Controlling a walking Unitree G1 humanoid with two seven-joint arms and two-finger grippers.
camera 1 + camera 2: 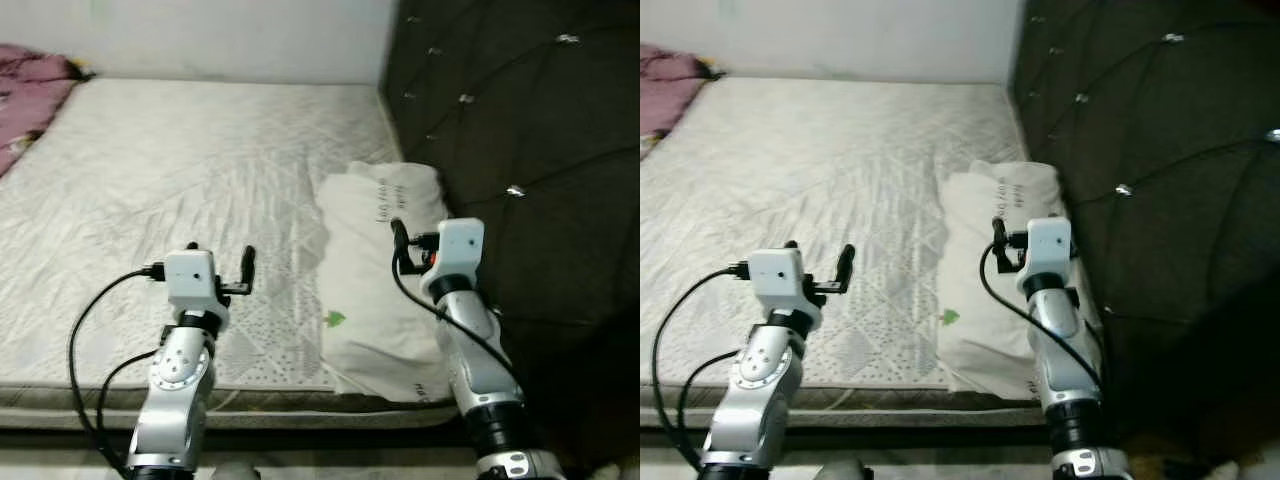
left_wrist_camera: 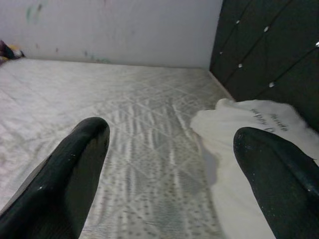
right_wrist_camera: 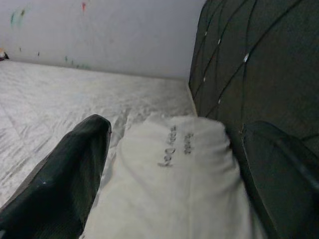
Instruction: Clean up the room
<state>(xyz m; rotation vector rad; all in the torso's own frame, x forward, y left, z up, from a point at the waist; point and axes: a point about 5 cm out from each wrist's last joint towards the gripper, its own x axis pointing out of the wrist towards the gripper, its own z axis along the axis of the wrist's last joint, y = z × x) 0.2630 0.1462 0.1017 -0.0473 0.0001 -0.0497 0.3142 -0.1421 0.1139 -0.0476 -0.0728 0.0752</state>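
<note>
1. White fabric pillow [image 1: 383,270] printed with dark lettering and a small green mark lies lengthwise on the bare quilted mattress [image 1: 180,180], against the dark tufted headboard [image 1: 520,150].
2. Over the pillow's headboard side hovers the right gripper [image 3: 174,164], its two black fingers [image 3: 65,169] spread wide and holding nothing.
3. Above the mattress just beside the pillow, the left gripper [image 2: 172,169] is likewise spread wide and empty.
4. Crumpled purple blanket [image 1: 25,95] sits at the mattress's far corner, well apart from the pillow, below the pale wall [image 1: 230,35].
</note>
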